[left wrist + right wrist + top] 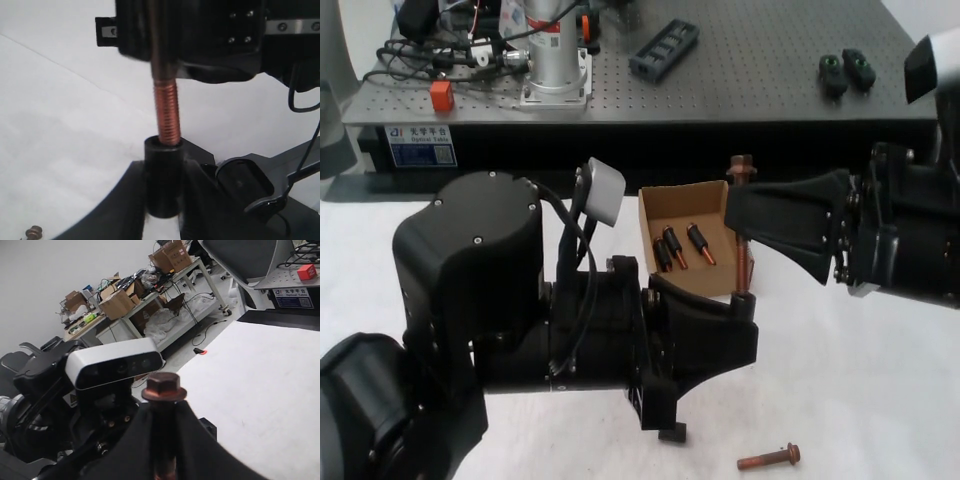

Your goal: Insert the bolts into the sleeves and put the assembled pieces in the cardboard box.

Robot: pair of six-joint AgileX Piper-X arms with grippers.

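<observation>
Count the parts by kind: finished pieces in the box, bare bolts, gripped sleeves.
Finished pieces in the box: 3
Bare bolts: 2, a held bolt in the right gripper, a loose bolt on the table
Gripped sleeves: 1, a sleeve in the left gripper
Total: 6

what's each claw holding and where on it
The right claw grips the bolt by its shank below the head; left claw grips the sleeve by its sides.

High view looks forward and down from the rear; both wrist views closely frame one bolt [165,115]
</observation>
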